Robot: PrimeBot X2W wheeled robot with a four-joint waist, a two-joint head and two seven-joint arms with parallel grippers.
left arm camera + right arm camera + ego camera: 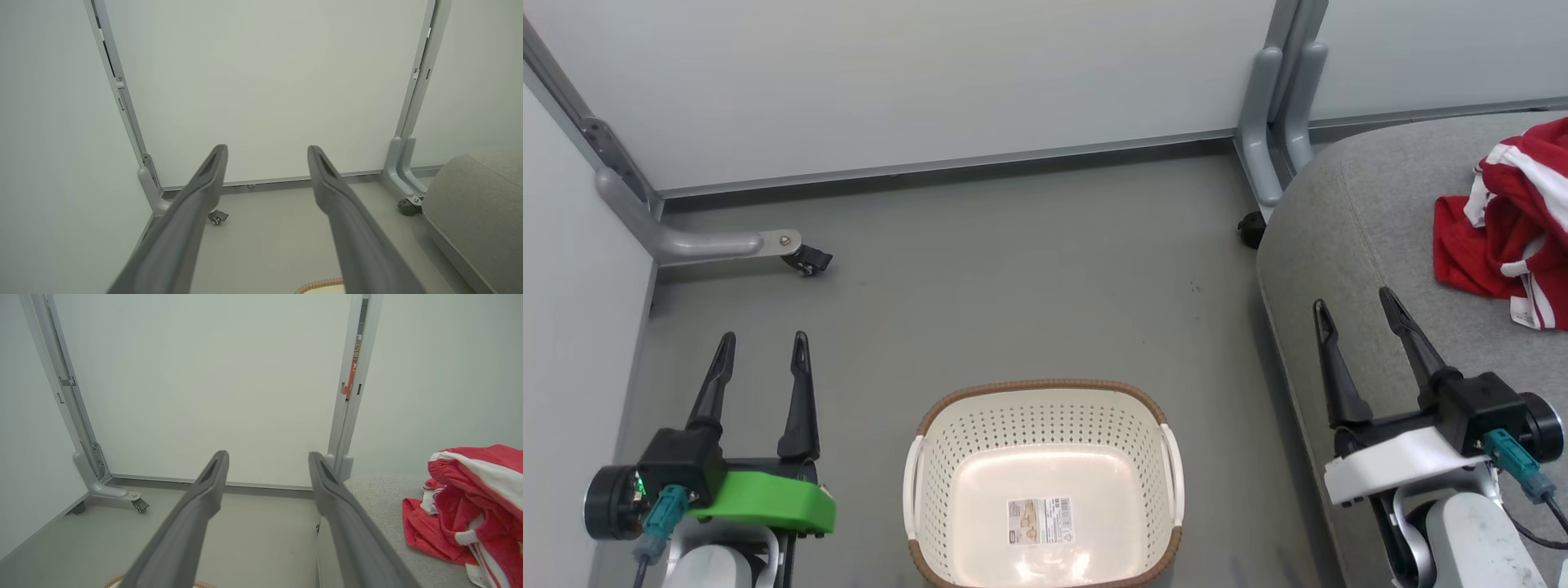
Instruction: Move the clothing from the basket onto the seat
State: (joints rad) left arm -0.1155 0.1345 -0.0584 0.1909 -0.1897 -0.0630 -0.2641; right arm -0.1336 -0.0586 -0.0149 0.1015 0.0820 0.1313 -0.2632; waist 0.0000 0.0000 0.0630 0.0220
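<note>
The red clothing [1507,224] with white stripes lies crumpled on the grey seat [1364,237] at the right; the right wrist view has the clothing [466,510] at its right edge on the seat [380,494]. The cream basket [1043,483] with a brown rim stands on the floor at bottom centre, holding nothing but a barcode label. My left gripper [762,341] is open over the floor left of the basket. My right gripper [1354,300] is open above the seat's front edge, left of the clothing. Nothing sits between the fingers of either gripper [266,149] [267,455].
Pale partition panels wall in the grey floor [1013,278]. Their metal feet with castors stand at the back left [800,257] and beside the seat [1250,229]. In the left wrist view the seat's corner [478,204] is at the right and the basket's rim [320,284] at the bottom.
</note>
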